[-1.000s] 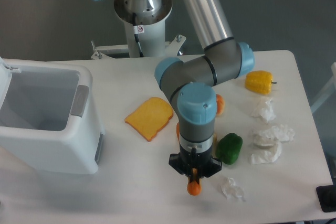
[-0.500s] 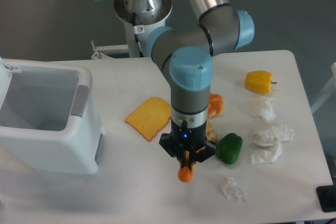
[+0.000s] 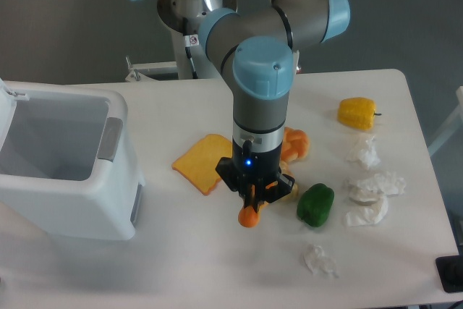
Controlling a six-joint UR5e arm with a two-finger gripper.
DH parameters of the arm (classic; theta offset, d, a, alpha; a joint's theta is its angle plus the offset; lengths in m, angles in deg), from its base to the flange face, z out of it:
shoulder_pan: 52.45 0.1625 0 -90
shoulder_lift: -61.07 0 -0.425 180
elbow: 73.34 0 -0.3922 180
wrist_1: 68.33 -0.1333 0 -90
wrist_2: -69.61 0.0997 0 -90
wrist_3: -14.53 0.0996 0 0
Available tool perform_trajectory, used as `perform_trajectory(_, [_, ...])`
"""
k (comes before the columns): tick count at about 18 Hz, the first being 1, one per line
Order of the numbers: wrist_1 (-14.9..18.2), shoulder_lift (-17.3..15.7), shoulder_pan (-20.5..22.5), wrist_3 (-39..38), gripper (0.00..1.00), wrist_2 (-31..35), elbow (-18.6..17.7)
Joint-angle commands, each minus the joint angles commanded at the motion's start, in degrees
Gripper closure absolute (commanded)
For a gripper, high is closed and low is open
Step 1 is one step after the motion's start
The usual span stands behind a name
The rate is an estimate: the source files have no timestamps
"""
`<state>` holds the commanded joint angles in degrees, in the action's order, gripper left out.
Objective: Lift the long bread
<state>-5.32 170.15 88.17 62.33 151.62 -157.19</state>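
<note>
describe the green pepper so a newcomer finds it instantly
Start at the arm's gripper near the table's middle; the green pepper sits on the table just right of it in the image, left of the crumpled white paper. It is the only green thing: glossy and blocky, unlike the yellow pepper farther back.

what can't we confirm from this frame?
- Long bread: only its orange tip shows below the gripper; the wrist hides the rest.
- Finger contact on the bread: too small and dark to make out.
- How far the bread is off the table: one view, cannot tell.
- Orange item behind the arm: partly hidden.
- Bin: cut by the left edge.
</note>
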Motion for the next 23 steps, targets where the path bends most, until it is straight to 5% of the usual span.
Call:
perform_trajectory(4, [1.58,-2.02,1.76,5.46,0.80,-2.03,-1.76])
perform_trajectory(23, [1.59,-2.64,2.29,5.46,0.80,-3.61,-1.85])
